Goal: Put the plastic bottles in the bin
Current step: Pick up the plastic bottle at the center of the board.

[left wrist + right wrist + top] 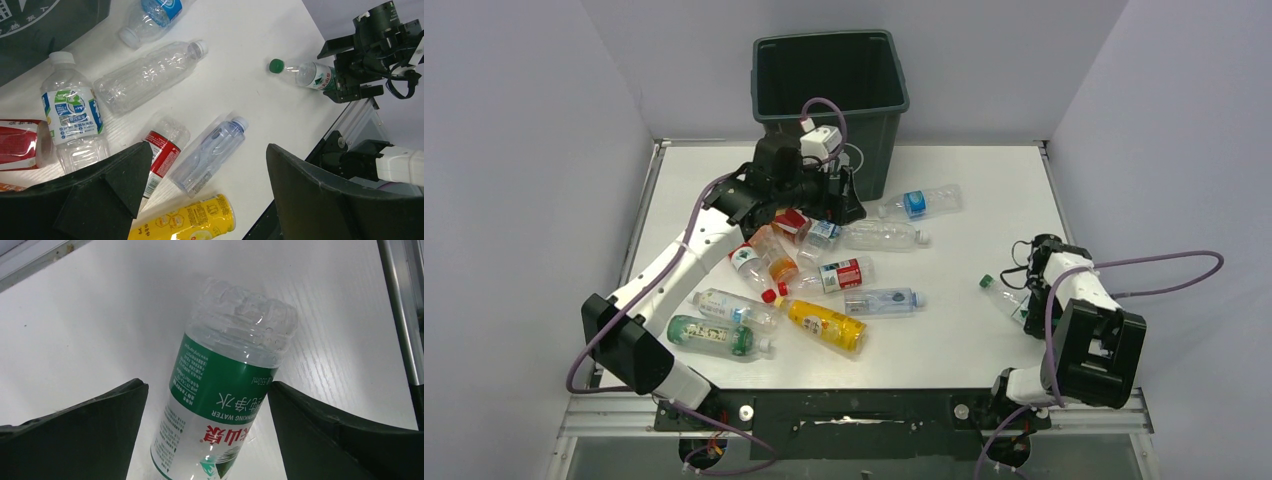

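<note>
Between the spread fingers of my right gripper lies a clear plastic bottle with a green label, gripped by neither. I judge the next move is to close on it. My left gripper hangs spread and empty over the other clear bottles, with the dark green square plastic bin just beyond.

Bottles crowd the middle of the table. The left arm lies across the left side. The tall bin blocks the top middle. Bare room shows in the upper right and between the pile and the right arm.
</note>
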Robot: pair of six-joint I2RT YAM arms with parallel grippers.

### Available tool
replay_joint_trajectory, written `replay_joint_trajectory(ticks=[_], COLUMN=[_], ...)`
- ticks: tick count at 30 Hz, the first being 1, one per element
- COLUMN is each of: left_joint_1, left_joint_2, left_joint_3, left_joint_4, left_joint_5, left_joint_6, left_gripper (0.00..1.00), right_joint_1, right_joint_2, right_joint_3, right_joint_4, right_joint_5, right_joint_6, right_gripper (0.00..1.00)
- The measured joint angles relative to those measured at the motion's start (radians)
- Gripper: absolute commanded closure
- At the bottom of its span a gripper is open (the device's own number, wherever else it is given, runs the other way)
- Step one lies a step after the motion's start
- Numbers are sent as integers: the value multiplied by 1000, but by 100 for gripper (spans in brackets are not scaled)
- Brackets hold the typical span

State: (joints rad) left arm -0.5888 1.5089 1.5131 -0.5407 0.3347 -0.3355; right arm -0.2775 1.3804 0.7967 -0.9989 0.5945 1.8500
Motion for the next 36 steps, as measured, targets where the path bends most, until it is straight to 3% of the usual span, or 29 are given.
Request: replay_joint_trajectory(ticks=[8,23,36], left_joint_1=[-20,-26,-47], left_joint_2=[21,23,-12], left_joint_3=[-12,-78,-100], left_joint_4=[-5,-3,8], left_joint_5=[-19,-44,-35], left_joint_6=[2,2,1], left_gripper=[15,15,15], right_joint_1=[-10,35,190], right_joint_2=[104,101,-1], right_joint_3=[-2,-12,29], right_joint_4=[58,166,238], right_joint_5=[-18,-18,19], right_joint_6=[-92,-280,-496], right_gripper=[21,57,59])
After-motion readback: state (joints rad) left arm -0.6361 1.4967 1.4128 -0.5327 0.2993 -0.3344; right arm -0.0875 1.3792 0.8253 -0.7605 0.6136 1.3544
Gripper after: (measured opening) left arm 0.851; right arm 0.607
